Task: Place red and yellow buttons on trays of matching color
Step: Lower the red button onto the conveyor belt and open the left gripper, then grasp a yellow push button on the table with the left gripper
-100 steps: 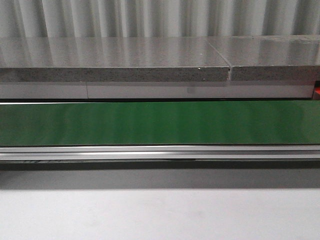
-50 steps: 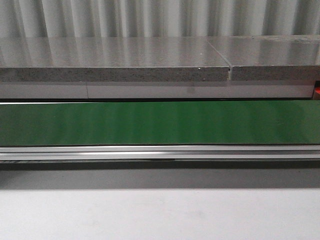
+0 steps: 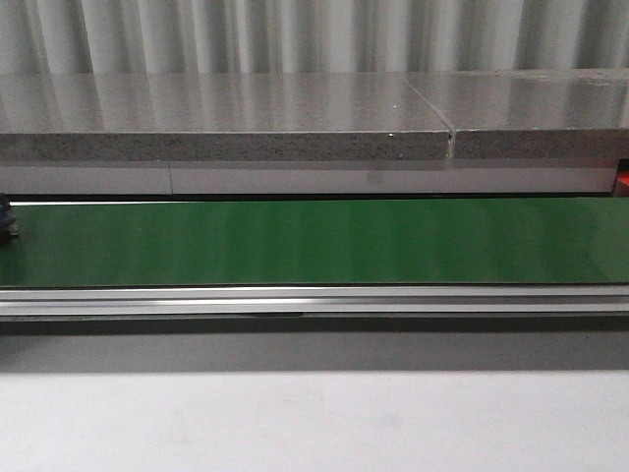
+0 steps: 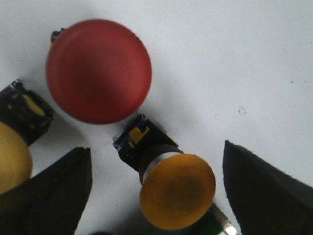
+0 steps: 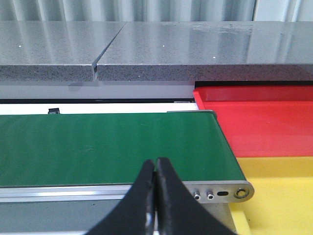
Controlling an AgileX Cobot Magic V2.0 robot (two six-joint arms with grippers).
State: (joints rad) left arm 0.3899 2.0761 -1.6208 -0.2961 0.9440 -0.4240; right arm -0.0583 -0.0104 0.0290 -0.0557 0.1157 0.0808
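Conveyor belt point(image 3: 314, 241), green, across whole front view, with aluminium rail point(image 3: 314, 300) along near edge and grey stone-like ledge point(image 3: 226, 146) behind. Small dark object point(image 3: 5, 218) at far left end of belt, too small to identify. No arm visible in front view.

Left wrist cam: left gripper point(image 4: 156, 196) wide apart above white surface point(image 4: 244, 58), both dark fingers point(image 4: 54, 196) visible, nothing clamped. Between fingers, yellow button point(image 4: 177, 191) standing upright, cap toward cam, black-and-yellow body point(image 4: 139, 142) pointing away. Beyond it, red button point(image 4: 99, 71), big round cap facing cam, rim close to yellow button's body; touching or not, cannot tell. Second yellow button point(image 4: 12, 156) at picture edge, partly cut off, with black body point(image 4: 27, 110) near red cap, just outside one finger. All three on white surface, not on trays.

Right wrist cam: right gripper point(image 5: 155, 171) w/ both fingertips pressed together, nothing between. Hangs above near rail at belt's end. Beside belt end, red tray point(image 5: 254, 127) farther back, yellow tray point(image 5: 279, 191) nearer, adjacent to each other. Visible parts of trays w/o buttons. Roller end plate point(image 5: 225, 192) w/ screws next to yellow tray.
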